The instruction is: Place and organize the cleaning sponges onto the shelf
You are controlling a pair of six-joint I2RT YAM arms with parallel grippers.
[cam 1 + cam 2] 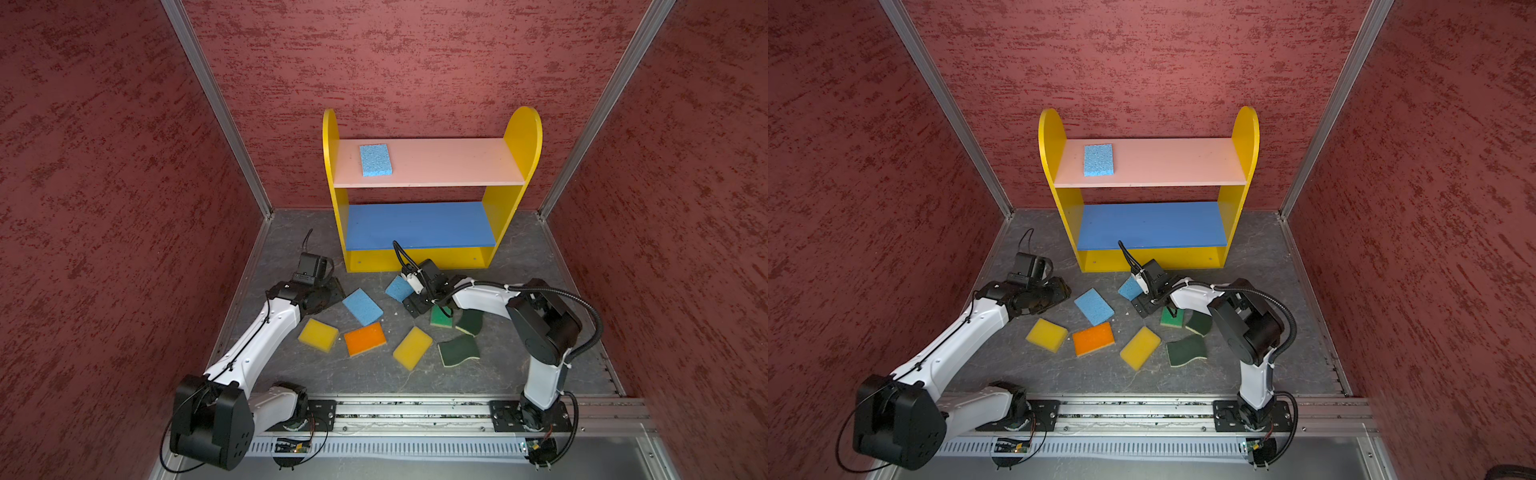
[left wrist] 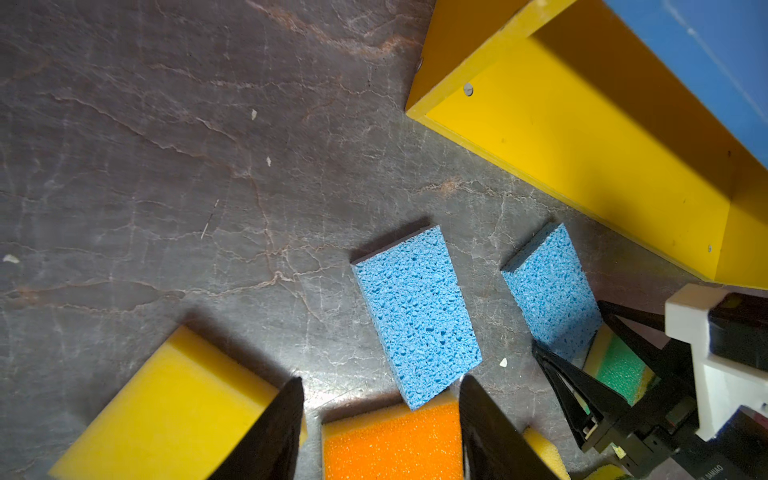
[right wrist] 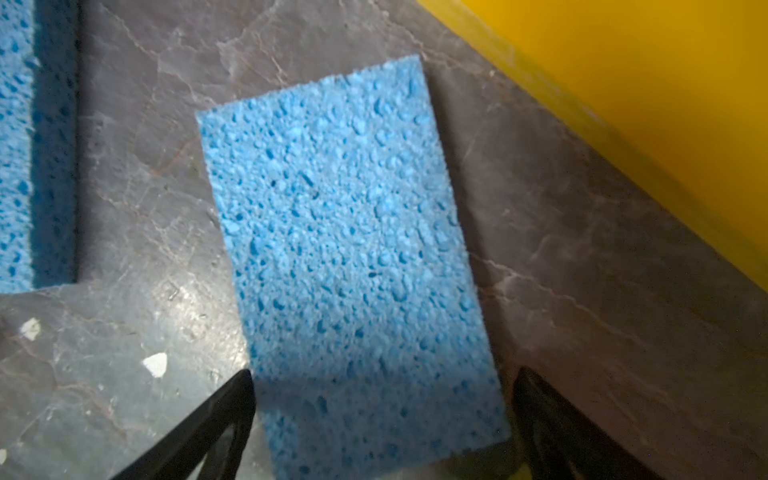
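While its jaws stand spread wide, the right gripper (image 3: 384, 372) straddles one end of a light blue porous rectangular sponge (image 3: 353, 257) lying flat on the grey marbled floor (image 3: 124, 353). A black finger stands on each long side, and nothing is clamped. Whether either pad touches the foam I cannot tell.

Just past that sponge's far end runs the yellow base of the small three-level shelf (image 1: 521, 137). Off to the gripper's side lies a second light blue sponge (image 1: 362, 306), near but apart. Behind the gripper, partly under its arm, sit a bright green-topped sponge (image 1: 440, 316) and a dark green wavy-edged sponge (image 1: 471, 322). Another dark green wavy sponge (image 1: 458, 350) lies farther back beside a plain yellow foam sponge (image 1: 412, 348).

Across the floor, the left gripper (image 2: 380, 377) has its fingers parted and holds nothing. An orange-topped sponge (image 2: 392, 440) shows beyond the gap, with a second yellow sponge (image 2: 174, 411) beside one finger.

Farthest from both grippers, a third light blue sponge (image 1: 375, 160) lies flat on the shelf's pink upper board (image 1: 449, 162), near its left end in both top views. The blue middle board (image 1: 419, 226) is bare.
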